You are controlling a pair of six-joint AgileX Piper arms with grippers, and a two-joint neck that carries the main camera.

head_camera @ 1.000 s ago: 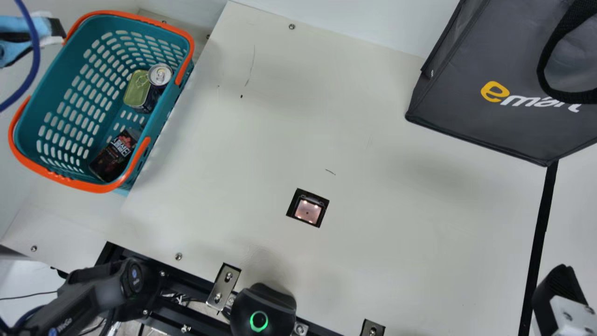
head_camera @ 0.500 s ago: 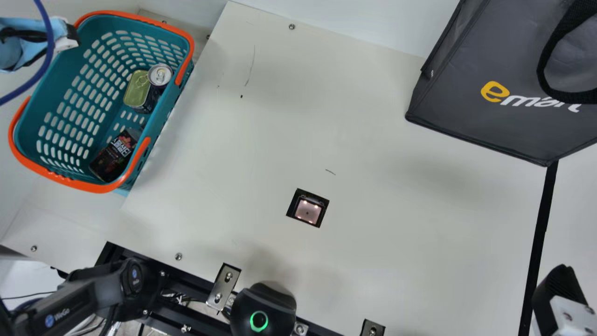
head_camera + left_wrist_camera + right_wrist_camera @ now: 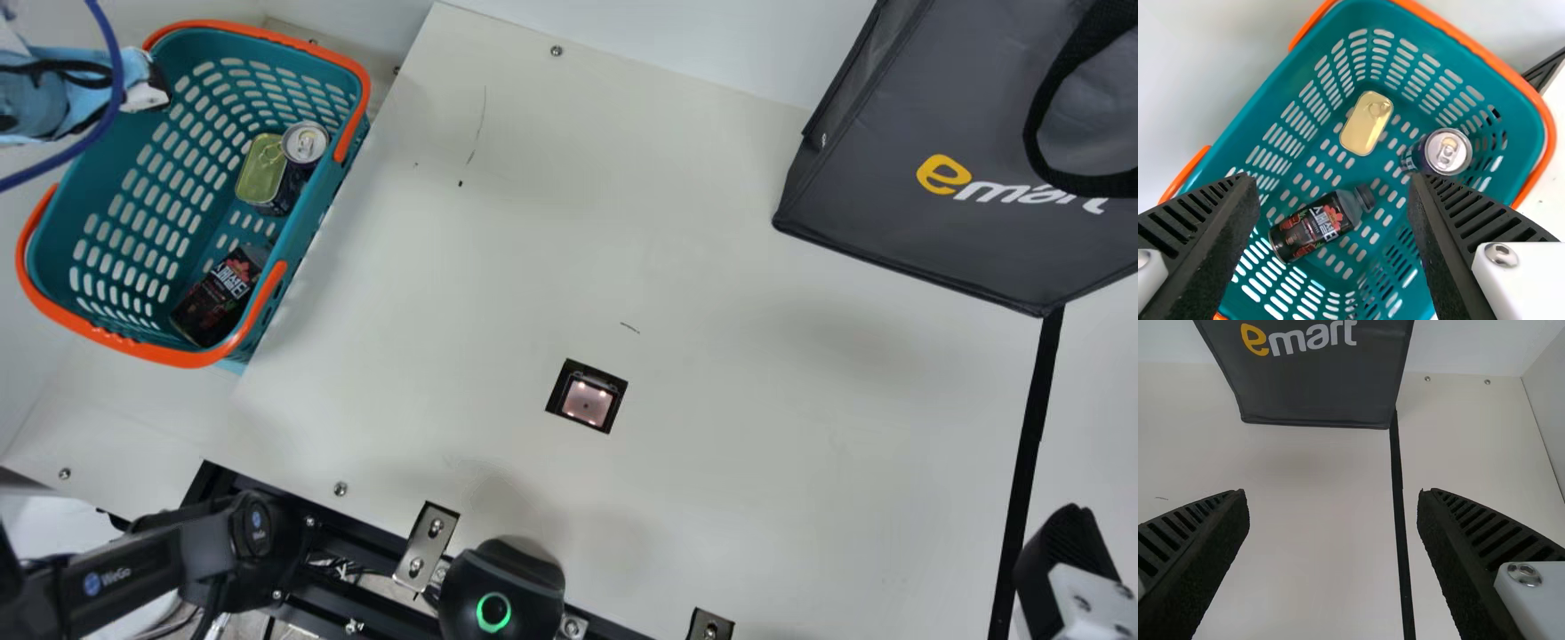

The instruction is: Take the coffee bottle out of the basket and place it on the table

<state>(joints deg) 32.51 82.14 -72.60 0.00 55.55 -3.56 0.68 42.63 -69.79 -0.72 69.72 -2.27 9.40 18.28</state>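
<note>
At the main view's upper left, my left gripper (image 3: 149, 92) is over the far left rim of the teal basket (image 3: 133, 191). The dark coffee bottle (image 3: 213, 302) lies on its side at the basket's near end. In the left wrist view, my left gripper (image 3: 1333, 183) stands open above the basket (image 3: 1225, 143), and the coffee bottle (image 3: 1313, 227) shows between and below its fingers, untouched. At the main view's lower right edge is my right gripper (image 3: 1062, 551); in the right wrist view, the right gripper (image 3: 1333, 497) is open over the table with nothing between its fingers.
In the basket, a flat golden tin (image 3: 260, 169) stands beside a dark drink can (image 3: 304, 144). A grey bag (image 3: 889, 160) is at the far right of the cream table (image 3: 756, 400). A square scanner (image 3: 587, 400) sits in the tabletop; the basket's orange handles lie along its rim.
My left arm has moved down, its gripper coming lower at the basket's far left rim. The right arm, basket and bottle have kept still.
</note>
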